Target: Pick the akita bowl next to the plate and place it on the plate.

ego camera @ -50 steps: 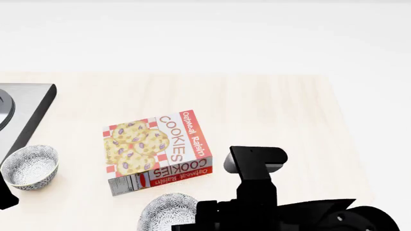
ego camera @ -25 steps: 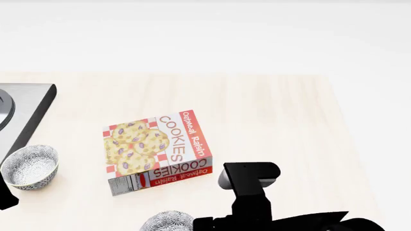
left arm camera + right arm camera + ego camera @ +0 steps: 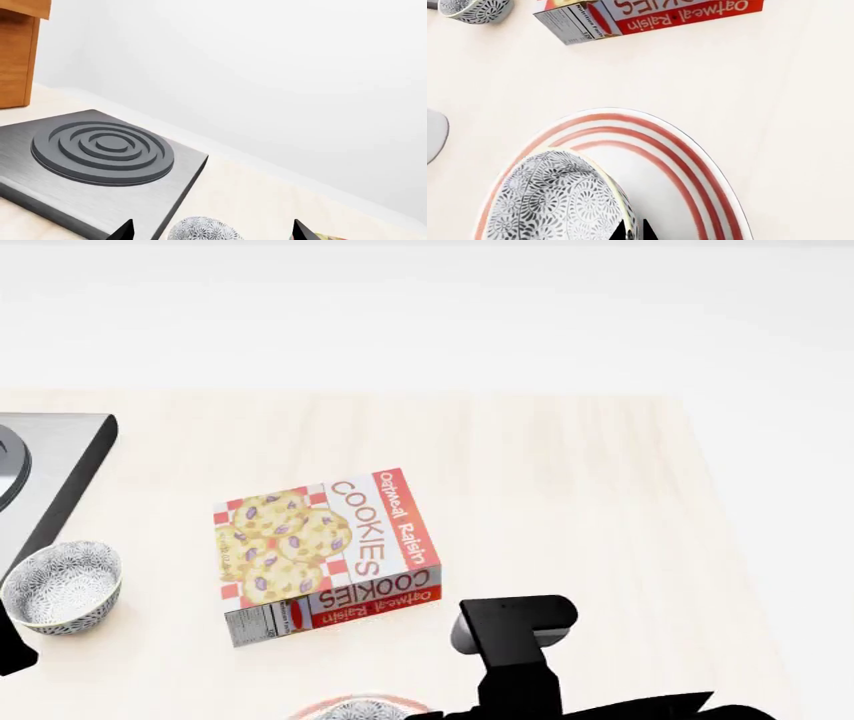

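My right gripper (image 3: 634, 233) is shut on the rim of the akita bowl (image 3: 554, 200), one fingertip on each side of the wall. The bowl's grey-black-and-white patterned inside faces the wrist camera. It is over one side of the plate (image 3: 700, 185), a wide white plate with red rings. I cannot tell whether bowl and plate touch. In the head view only a sliver of the bowl (image 3: 355, 710) and the plate's red rim (image 3: 400, 704) shows at the bottom edge, beside the right arm (image 3: 515, 635). My left gripper (image 3: 212, 234) is open, with nothing between its fingers.
A second identical patterned bowl (image 3: 62, 585) stands at the table's left, in front of the left gripper (image 3: 200, 230). A cookies box (image 3: 327, 553) lies in the middle. A grey stove burner (image 3: 100, 150) sits at the far left. A pale rounded object (image 3: 434, 135) lies beside the plate.
My right arm has drawn back toward the bottom of the head view with the bowl in it. The bowl has nearly left that view, and the plate's red rim now shows there.
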Motion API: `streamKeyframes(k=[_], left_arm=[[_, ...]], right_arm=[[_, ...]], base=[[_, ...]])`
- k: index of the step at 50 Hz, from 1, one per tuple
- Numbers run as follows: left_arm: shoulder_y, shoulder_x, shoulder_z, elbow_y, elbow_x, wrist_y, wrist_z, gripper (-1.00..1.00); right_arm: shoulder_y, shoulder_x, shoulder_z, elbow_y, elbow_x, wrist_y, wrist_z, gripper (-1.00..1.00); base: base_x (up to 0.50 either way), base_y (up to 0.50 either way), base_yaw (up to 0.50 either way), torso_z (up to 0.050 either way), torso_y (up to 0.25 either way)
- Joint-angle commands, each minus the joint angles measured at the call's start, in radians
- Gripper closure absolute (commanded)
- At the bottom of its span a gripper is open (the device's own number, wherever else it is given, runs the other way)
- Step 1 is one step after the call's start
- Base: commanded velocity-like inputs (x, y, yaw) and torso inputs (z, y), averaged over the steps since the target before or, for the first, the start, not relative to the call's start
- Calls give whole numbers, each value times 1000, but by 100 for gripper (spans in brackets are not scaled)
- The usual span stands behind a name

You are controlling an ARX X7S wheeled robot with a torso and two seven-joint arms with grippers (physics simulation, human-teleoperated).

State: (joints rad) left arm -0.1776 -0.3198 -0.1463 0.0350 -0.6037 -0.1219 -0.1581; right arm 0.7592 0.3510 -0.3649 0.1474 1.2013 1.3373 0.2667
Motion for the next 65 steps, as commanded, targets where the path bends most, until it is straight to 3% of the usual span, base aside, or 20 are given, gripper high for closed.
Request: streamKeyframes(k=[1,15,35,51,65], left_arm=[[-1,-1,3,-5,-1,4,0,-100],[0,-3,5,-2,-3,4,-3,-100],[4,-8,9,8,-8,1,-12,-100],[1,-22,10,43,-26,-32,-34,-100],[3,-24,14,42,-25,-27,-34,-100]], right_arm=[[11,0,-19,17,-8,-20,-9,-100],[29,23,-14,-66,38,18,24,-100],[88,70,102,-260,316,159,342,-100],[-24,141,171,-478,271,25,397,-100],[-213,175,236,-648,104,-173,336,-100]], base=[[0,0,0,0,0],[0,0,0,0,0],[0,0,0,0,0],[0,0,0,0,0],[0,0,0,0,0]])
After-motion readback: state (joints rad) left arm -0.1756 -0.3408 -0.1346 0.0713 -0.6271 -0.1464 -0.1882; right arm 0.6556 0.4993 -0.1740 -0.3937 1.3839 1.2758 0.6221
